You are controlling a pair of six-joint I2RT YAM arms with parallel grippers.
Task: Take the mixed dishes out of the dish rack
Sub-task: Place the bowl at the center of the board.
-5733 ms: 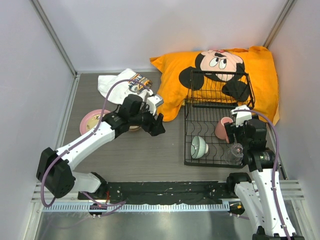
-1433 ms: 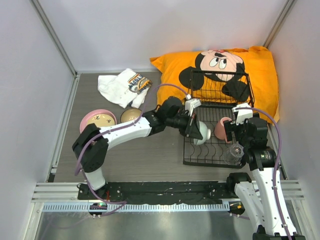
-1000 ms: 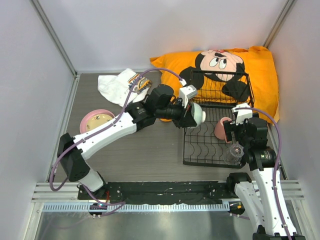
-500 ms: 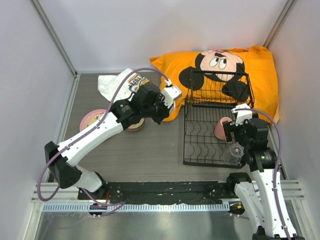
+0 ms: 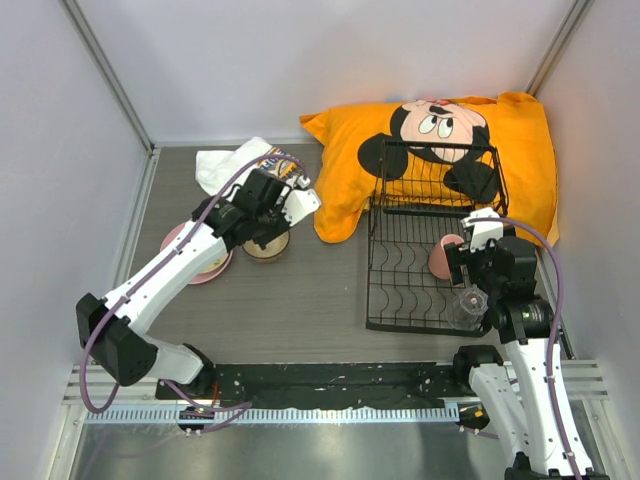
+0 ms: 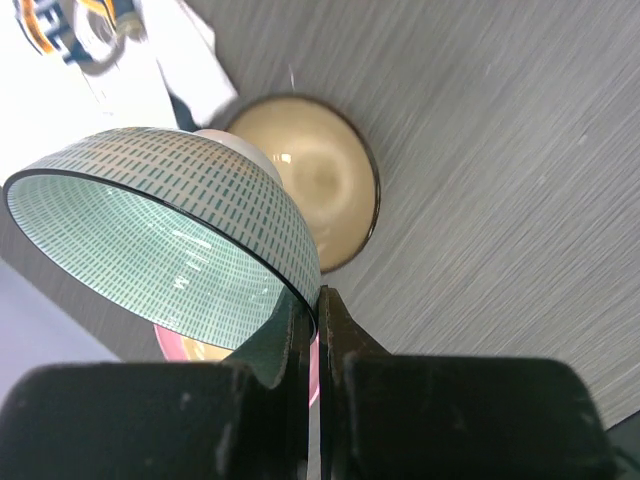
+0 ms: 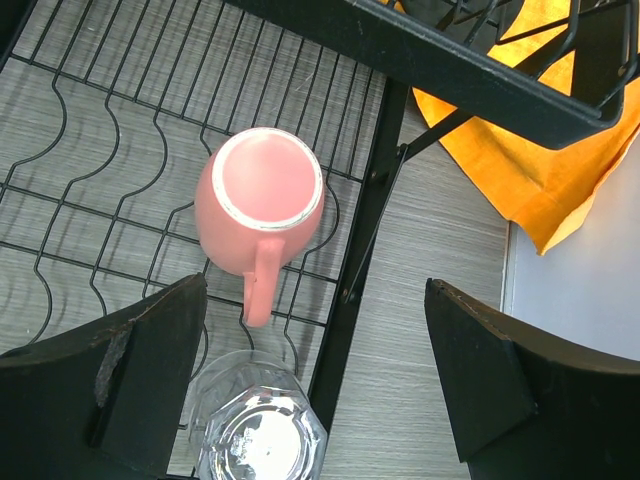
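- The grey table (image 5: 300, 300) fills the middle of the top view, walled in on three sides.
- Big orange cartoon-mouse pillow (image 5: 345, 160) sprawls across the upper right. Its near corner pokes down between the left arm's wrist and the rack.
- Dish rack (image 5: 372, 270), black wire, sits at right of centre. Its raised basket end (image 5: 440, 175) rests on the pillow.
- A crumpled white cloth (image 5: 225, 165) lies at upper left, just behind the left arm's wrist.
- Pink plate (image 5: 173, 240) is out on the table at left, partly covered by the left arm crossing over it. A tan dish lies in it, barely showing.
- Brown patterned bowl (image 5: 266, 245) stands upright on the table just beside that plate, its tan inside facing up.
- Left gripper (image 6: 312, 300) is clamped tight on the rim of the pale green bowl (image 6: 170, 240). The bowl is tilted and held above the brown bowl (image 6: 320, 180) and the plate's edge.
- Right gripper (image 7: 320, 350) hangs over the rack's right side with its jaws spread wide, holding nothing.
- Pink handled mug (image 7: 258, 205) is in the rack, mouth down, handle pointing to the bottom of the wrist view.
- Small clear glass (image 7: 258, 430) stands just beside that handle, at the rack's lower right corner.
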